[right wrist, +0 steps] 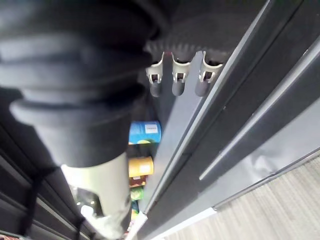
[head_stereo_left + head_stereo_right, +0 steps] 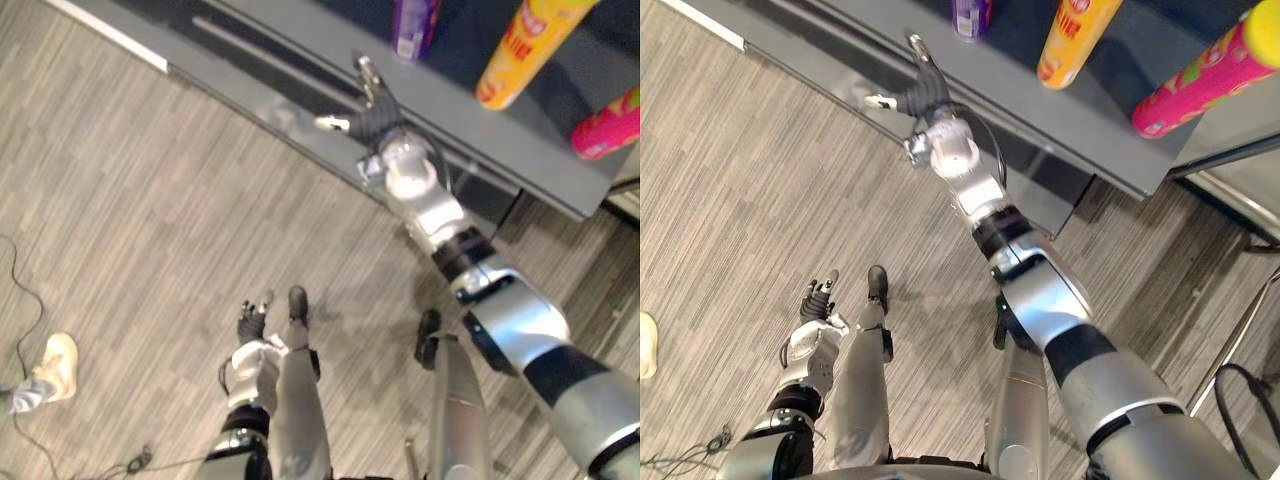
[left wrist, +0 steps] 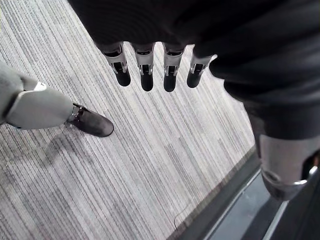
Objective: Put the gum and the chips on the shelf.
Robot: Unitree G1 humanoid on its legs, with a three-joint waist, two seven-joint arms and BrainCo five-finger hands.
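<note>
A dark grey shelf (image 2: 540, 145) stands over a wood-grain floor (image 2: 150, 200). On the shelf are a purple gum canister (image 2: 413, 25), a yellow chips tube (image 2: 525, 50) next to it, and a pink tube (image 2: 605, 125) further along. The right robot hand (image 2: 372, 105) reaches to the shelf's front edge, fingers spread and empty, near the gum. The left robot hand (image 2: 250, 322) hangs well away from the shelf, fingers relaxed and empty. A person's shoe (image 2: 55, 365) is on the floor, far from the shelf.

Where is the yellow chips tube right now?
In the left eye view the yellow chips tube sits on the dark shelf, between a purple container on its left and a pink tube on its right, past the right hand.
</note>
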